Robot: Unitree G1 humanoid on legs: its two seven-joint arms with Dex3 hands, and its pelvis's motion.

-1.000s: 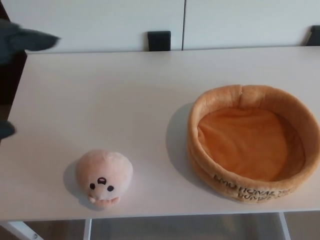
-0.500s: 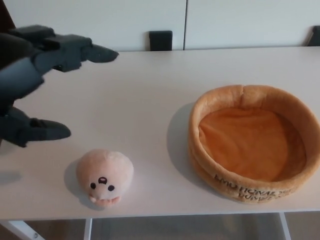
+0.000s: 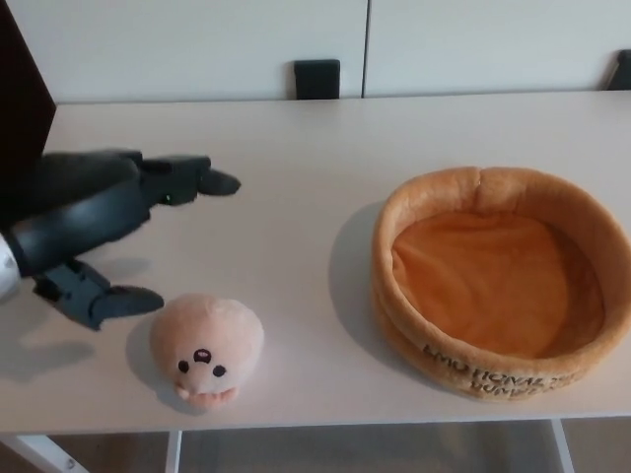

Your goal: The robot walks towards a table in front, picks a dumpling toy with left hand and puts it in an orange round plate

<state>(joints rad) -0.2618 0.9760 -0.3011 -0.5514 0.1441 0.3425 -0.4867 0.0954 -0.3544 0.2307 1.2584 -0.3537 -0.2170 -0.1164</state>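
Peach plush dumpling toy [image 3: 206, 349] sits upright, face toward the camera.

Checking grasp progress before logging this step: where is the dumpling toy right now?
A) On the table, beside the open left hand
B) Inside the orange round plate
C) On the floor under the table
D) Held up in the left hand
A: the dumpling toy sits on the table, just right of the left hand, whose fingers are spread and hold nothing; the orange round plate is empty.
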